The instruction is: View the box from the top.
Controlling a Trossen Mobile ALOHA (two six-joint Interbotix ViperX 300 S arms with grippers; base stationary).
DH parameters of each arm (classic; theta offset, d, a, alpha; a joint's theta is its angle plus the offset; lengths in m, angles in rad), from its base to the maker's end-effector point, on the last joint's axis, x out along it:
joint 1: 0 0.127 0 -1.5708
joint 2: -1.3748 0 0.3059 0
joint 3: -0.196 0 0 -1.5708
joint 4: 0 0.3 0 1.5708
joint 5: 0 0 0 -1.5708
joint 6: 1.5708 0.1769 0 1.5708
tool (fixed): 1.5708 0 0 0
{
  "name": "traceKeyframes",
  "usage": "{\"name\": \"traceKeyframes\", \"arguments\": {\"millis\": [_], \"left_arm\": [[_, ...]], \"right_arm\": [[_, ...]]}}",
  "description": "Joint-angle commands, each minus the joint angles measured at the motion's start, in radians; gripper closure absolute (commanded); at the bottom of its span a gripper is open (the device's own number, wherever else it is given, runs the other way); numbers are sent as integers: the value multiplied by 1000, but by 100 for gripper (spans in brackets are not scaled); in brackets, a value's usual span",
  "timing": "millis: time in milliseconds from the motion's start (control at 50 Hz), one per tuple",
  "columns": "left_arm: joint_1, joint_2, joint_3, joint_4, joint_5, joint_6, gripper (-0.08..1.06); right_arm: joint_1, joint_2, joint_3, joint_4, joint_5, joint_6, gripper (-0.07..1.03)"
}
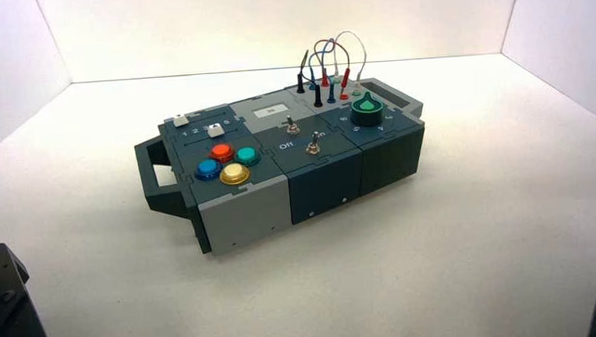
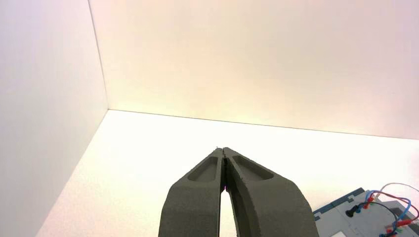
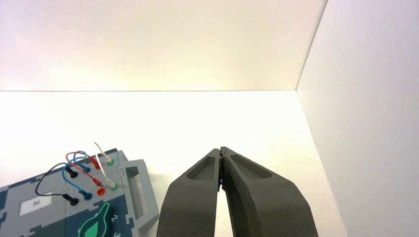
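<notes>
White enclosure, seen from above and behind: matte white floor (image 1: 301, 278) spreading wide, met at the far edge by a plain white back wall (image 1: 286, 21). Slanting white side wall on the left (image 1: 0, 69), another on the right (image 1: 576, 34), both joining the back wall in straight vertical corners. Bright, warm glow along the seam between floor and back wall (image 2: 257, 121), fading to cooler, softer light nearer the camera. Smooth, unmarked surfaces throughout.

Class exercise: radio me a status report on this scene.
Left gripper and right gripper: jaws shut, parked off the box. Box untouched. Nothing in the way.
</notes>
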Motion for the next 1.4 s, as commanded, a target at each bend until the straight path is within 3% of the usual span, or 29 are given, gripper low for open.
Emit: {"name": "traceKeyframes", "arguments": {"millis": [20, 480, 680, 880, 1040, 1180, 1200, 1400], "left_arm": [[6, 3, -15, 3, -9, 3, 101], [6, 37, -18, 3, 0, 12, 101], [-55, 149, -95, 3, 57, 17, 101], [-183, 331, -261, 3, 221, 97, 101], [-272, 497, -397, 2, 399, 104, 101], [-327, 600, -449, 2, 517, 110, 101], [-348, 643, -468, 3, 581, 117, 101], [-380, 721, -511, 2, 755, 132, 101]], "right_arm": [[-5, 2, -15, 3, -12, 2, 98], [15, 41, -18, 28, -12, 2, 98], [166, 170, -94, 29, 40, -5, 98], [325, 342, -224, 29, 167, -5, 98], [416, 488, -345, 29, 267, -3, 98], [476, 614, -433, 31, 379, -3, 98], [495, 655, -459, 31, 422, -5, 98], [554, 772, -529, 52, 594, -6, 98]]}}
